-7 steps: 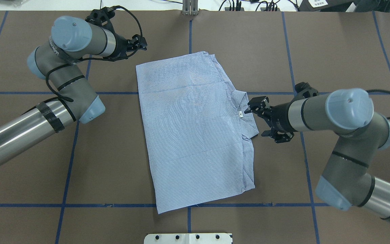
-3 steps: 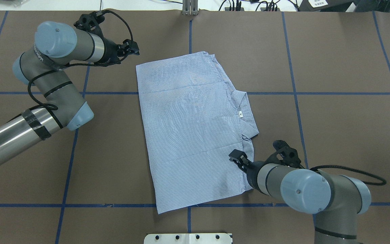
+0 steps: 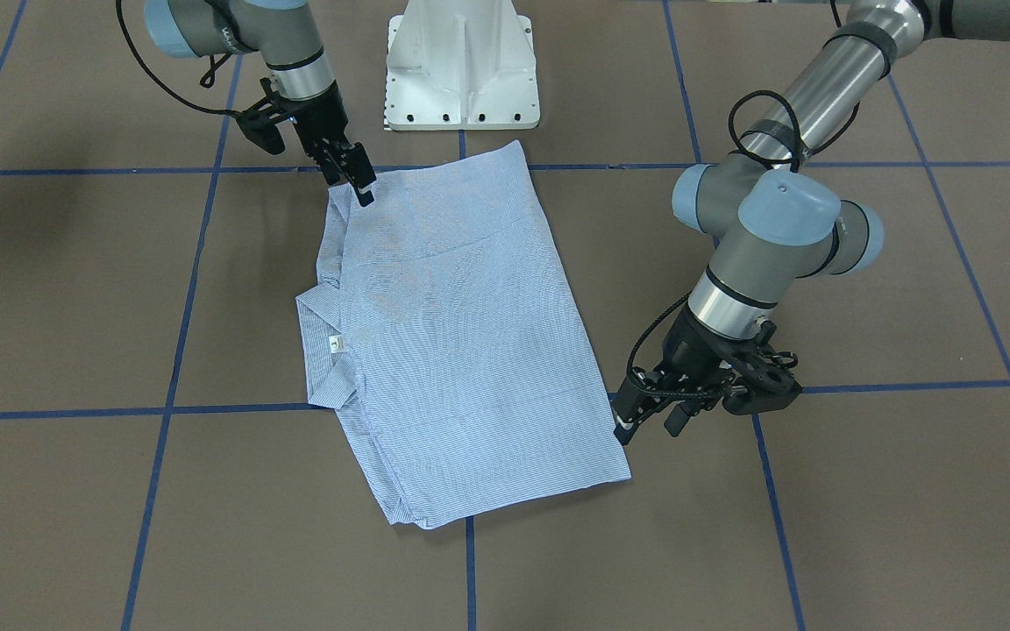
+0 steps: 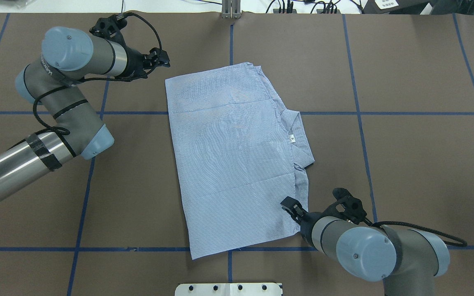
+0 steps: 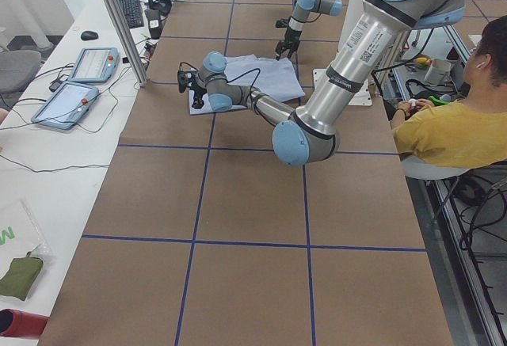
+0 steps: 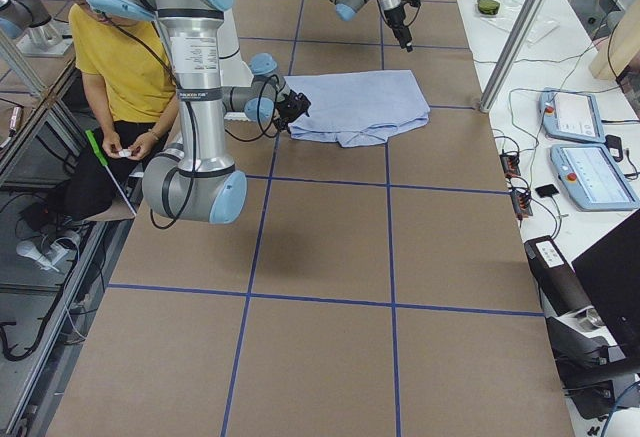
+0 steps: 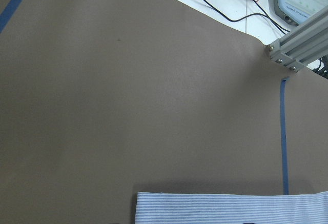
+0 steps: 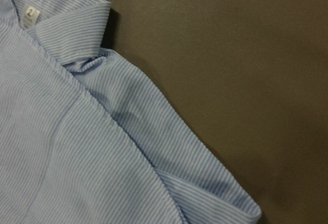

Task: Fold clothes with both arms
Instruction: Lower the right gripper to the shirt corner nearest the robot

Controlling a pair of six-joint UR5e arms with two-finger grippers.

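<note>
The light blue striped shirt [image 4: 237,156] lies folded flat in the table's middle, collar and neck label [image 4: 292,139] on its right side. My left gripper [image 4: 163,61] hovers just beyond the shirt's far left corner, open and empty; it also shows in the front view [image 3: 645,427]. My right gripper [image 4: 292,207] is over the shirt's near right corner, open and empty; it also shows in the front view [image 3: 356,180]. The left wrist view shows the shirt's edge [image 7: 230,208]. The right wrist view shows collar and corner [image 8: 102,157]. No fingers show in either wrist view.
The white pedestal base [image 3: 461,66] stands at the table's near edge. An aluminium post [image 4: 231,10] stands at the far edge. Blue tape lines [image 4: 360,113] cross the brown table. An operator in yellow [image 5: 459,132] sits beside the table; tablets [image 6: 580,117] lie beyond its far edge.
My right arm has swung from beside the collar to the shirt's near right corner. My left arm has pulled back a little to the left. The shirt has not moved.
</note>
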